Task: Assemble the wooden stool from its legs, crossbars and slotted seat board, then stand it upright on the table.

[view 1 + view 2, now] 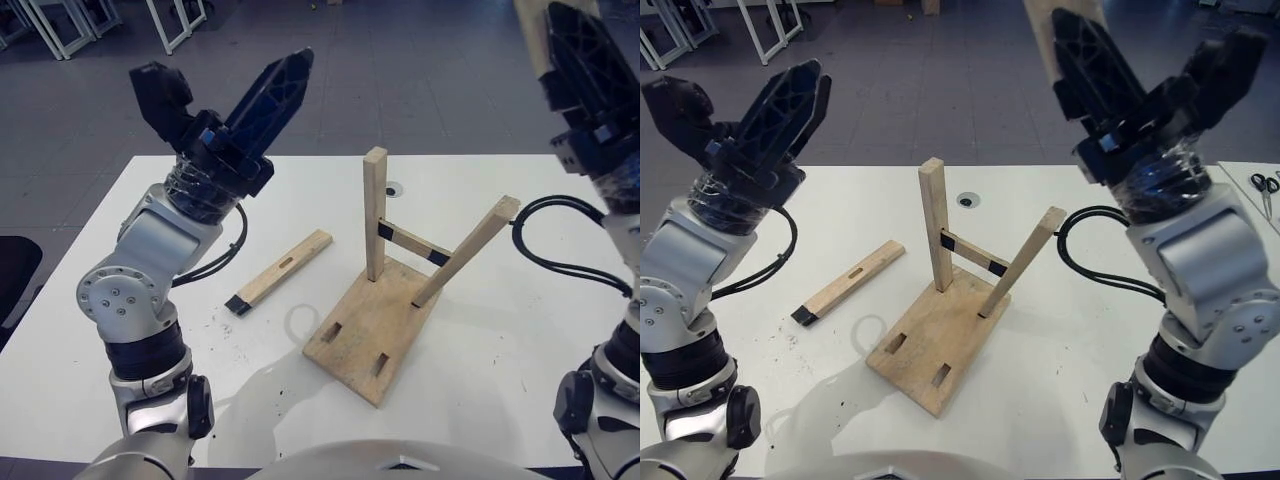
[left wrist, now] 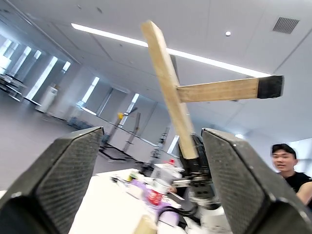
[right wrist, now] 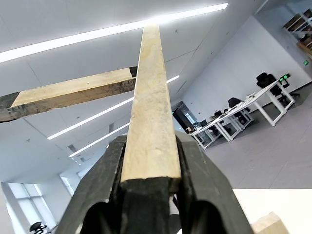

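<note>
Right wrist view: right gripper (image 3: 148,163) clamps a leg (image 3: 151,97) with crossbar (image 3: 68,92), long axis upward; seat board (image 1: 375,325) lies on the table (image 1: 490,350) below, slots (image 1: 333,332) facing up; left gripper (image 1: 225,85) wide, empty

Far right edge: scissors (image 1: 1265,183); mid-rear: round cable hole (image 1: 966,200); behind: white desk frames (image 1: 60,30) standing on grey floor (image 1: 430,70); front left: a few dark crumbs (image 1: 215,325)
</note>
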Action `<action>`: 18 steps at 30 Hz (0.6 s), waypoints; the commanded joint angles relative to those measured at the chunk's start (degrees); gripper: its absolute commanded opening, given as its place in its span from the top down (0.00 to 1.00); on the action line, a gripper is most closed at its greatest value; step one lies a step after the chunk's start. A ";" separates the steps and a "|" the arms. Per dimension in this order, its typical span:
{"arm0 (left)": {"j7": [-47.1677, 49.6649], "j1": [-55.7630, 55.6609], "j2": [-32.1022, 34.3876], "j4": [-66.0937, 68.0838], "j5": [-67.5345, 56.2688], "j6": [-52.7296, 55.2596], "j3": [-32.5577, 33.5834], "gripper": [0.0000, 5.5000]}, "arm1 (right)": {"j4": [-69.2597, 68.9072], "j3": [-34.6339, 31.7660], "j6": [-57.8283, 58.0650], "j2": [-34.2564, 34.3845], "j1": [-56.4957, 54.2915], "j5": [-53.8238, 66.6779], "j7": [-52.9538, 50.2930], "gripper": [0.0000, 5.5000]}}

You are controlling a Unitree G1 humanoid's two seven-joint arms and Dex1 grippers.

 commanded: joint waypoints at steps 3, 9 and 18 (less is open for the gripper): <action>-5.24 2.80 3.15 3.49 -3.08 3.40 -0.82 0.16 | -3.03 9.65 1.02 11.53 3.44 1.26 4.86 0.82; -11.65 3.84 4.51 4.81 -2.82 5.13 -1.34 0.00 | -4.57 15.47 1.99 15.43 7.88 1.27 7.23 0.82; -24.38 1.01 4.94 5.62 -2.10 7.72 -3.59 0.00 | -12.67 25.10 -7.16 24.23 17.50 1.27 7.88 0.82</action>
